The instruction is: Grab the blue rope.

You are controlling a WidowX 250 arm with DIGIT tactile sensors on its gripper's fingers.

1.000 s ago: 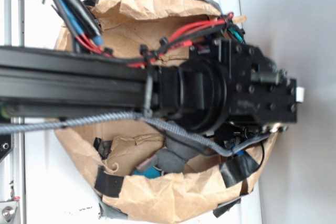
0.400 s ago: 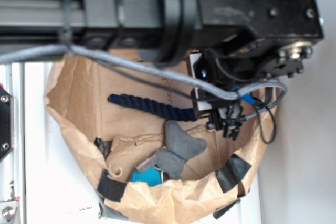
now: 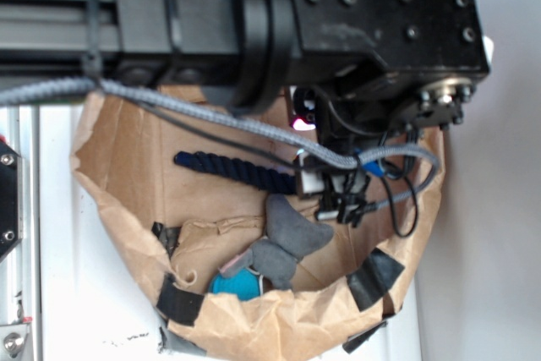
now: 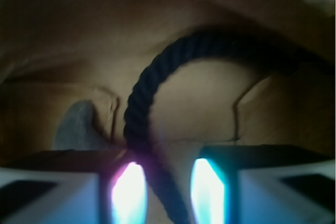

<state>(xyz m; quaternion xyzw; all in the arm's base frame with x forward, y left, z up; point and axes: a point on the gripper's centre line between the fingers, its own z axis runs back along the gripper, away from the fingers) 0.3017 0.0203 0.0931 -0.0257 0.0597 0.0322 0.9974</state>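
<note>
Claw (image 4: 168,192) sits down inside the bag (image 3: 127,166), fingers (image 4: 68,195) spread either side of the rope (image 3: 237,168); I see gaps both sides, so it's open. From the claw, the rope runs up on my wrist view, then arcs toward 2 o'clock across the bag floor.

No readable text, label, brand, number or sign shows in either view.

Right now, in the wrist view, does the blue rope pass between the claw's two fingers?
Yes, the blue rope curves down and runs between the two lit fingers of the claw.
</note>
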